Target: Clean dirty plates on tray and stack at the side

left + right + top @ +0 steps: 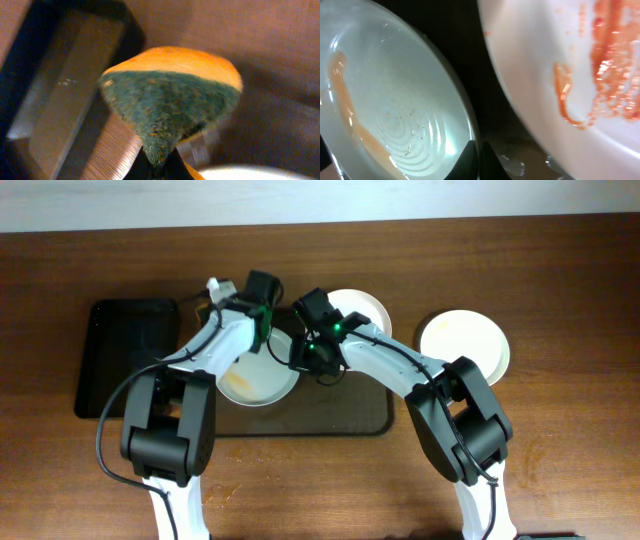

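Right jaws are narrow, pinching the rim of the gripped plate (pixel 395 100) on the tray (pixel 340 415), just beside the neighbour plate (pixel 560 65). Both are sauce-streaked. Left jaws are clamped on the sponge (pixel 170 100) near that plate's rim, and the third plate (pixel 465 345) sits off-tray on the worktop (pixel 560 460). Risks: a thin rim pinch on a slick plate can slip or twist when the sponge bears down, knocking it into the neighbour plate, and both wrists crowd the same plate, so arm-to-arm contact is likely.
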Robot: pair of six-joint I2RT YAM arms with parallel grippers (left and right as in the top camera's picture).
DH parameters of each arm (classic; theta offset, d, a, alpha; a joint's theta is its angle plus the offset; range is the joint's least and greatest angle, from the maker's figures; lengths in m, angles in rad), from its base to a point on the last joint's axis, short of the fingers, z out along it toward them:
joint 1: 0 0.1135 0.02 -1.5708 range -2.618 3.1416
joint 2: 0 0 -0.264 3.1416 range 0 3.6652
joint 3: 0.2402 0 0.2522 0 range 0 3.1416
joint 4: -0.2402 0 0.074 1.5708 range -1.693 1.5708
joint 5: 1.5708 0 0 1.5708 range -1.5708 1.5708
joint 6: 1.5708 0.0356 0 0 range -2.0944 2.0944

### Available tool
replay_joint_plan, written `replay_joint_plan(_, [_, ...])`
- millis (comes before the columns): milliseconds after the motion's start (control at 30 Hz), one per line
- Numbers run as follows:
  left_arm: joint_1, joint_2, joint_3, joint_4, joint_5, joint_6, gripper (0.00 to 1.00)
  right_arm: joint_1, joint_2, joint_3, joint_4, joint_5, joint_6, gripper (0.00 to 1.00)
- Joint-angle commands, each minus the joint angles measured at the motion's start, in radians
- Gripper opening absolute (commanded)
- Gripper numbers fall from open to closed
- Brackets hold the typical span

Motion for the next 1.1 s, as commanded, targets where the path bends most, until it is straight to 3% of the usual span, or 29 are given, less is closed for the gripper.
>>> replay_joint_plan(0, [0.011,-0.042,0.119,-0.079,-0.056,0.02,0.01,-0.007,0.01,-0.014,-0.017,0.048,-0.012,0.04])
replay_joint_plan(100, [0.011,-0.061,0.179,-0.155,0.028,0.021,0.01,-0.008,0.009,-0.014,-0.018,0.038,-0.018,0.04])
replay_joint_plan(200, [0.012,-0.061,0.185,-0.192,0.18,0.021,0.01,-0.017,-0.017,0.007,-0.038,-0.026,-0.125,0.04])
replay_joint_plan(267, [0.013,-0.061,0.185,-0.2,0.262,0.07,0.01,-0.017,-0.04,0.051,-0.106,-0.025,-0.228,0.04])
replay_joint_plan(400, [0.016,-0.061,0.185,-0.2,0.282,0.089,0.01,-0.017,-0.116,0.143,-0.285,0.036,-0.391,0.04])
replay_joint_plan(500, [0.017,-0.061,0.185,-0.181,0.359,0.1,0.01,-0.008,-0.235,0.158,-0.386,0.227,-0.5,0.04])
replay_joint_plan(700, [0.06,-0.061,0.185,-0.157,0.436,0.099,0.01,0.039,-0.355,0.158,-0.502,0.701,-0.497,0.04])
replay_joint_plan(1000, [0.103,-0.061,0.184,-0.159,0.556,0.099,0.01,0.313,-0.357,0.157,-0.552,1.433,-0.314,0.04])
replay_joint_plan(1067, [0.103,-0.061,0.183,-0.159,0.566,0.099,0.01,0.356,-0.357,0.157,-0.55,1.497,-0.312,0.04])
